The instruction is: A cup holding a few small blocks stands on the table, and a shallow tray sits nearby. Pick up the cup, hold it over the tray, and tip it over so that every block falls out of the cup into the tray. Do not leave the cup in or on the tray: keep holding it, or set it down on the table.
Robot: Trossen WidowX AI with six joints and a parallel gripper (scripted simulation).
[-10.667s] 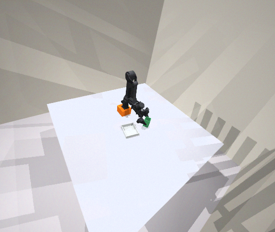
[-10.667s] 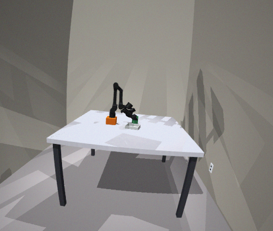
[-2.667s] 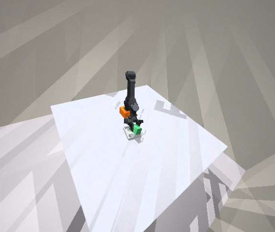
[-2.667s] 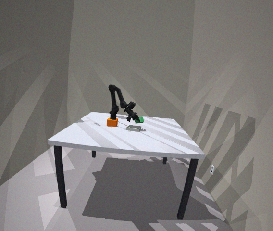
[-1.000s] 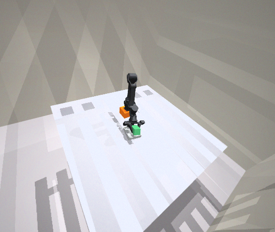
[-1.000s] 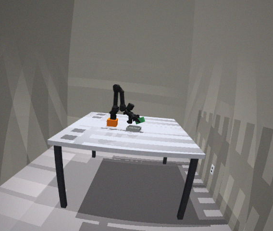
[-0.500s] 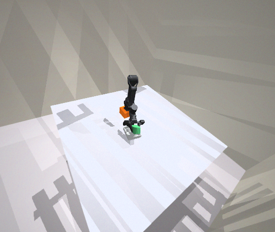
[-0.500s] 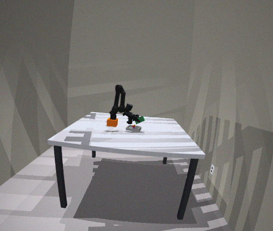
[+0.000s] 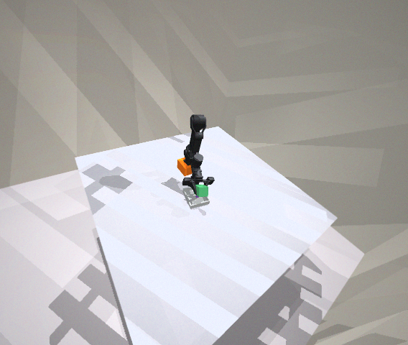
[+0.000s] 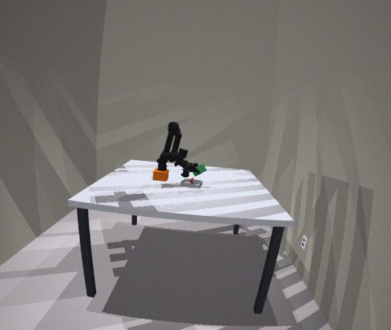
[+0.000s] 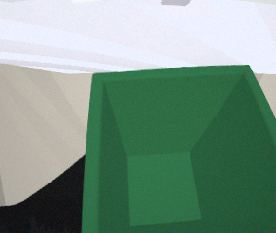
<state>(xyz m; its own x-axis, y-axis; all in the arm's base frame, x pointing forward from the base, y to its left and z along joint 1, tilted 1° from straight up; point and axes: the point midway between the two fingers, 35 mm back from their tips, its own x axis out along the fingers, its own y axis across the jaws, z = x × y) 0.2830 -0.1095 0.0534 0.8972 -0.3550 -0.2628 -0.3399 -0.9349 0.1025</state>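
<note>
The claw (image 9: 198,184) (image 10: 194,170) (image 11: 163,140) grips the green cup (image 9: 202,190) (image 10: 199,169) (image 11: 164,116), tilted at the tray's one o'clock in the exterior view, presumably to pour; its visible inside shows no blocks. The coloured blocks (image 10: 191,180) appear in or just above the tray (image 9: 200,204) (image 10: 191,184). The orange box (image 9: 184,167) (image 10: 160,174), at the tray's eleven from above, seems out of the way

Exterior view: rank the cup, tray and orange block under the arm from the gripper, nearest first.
1. Green cup: in the gripper.
2. Gray tray: just below the gripper.
3. Orange block: off to the image's left, under the arm's base.
</note>
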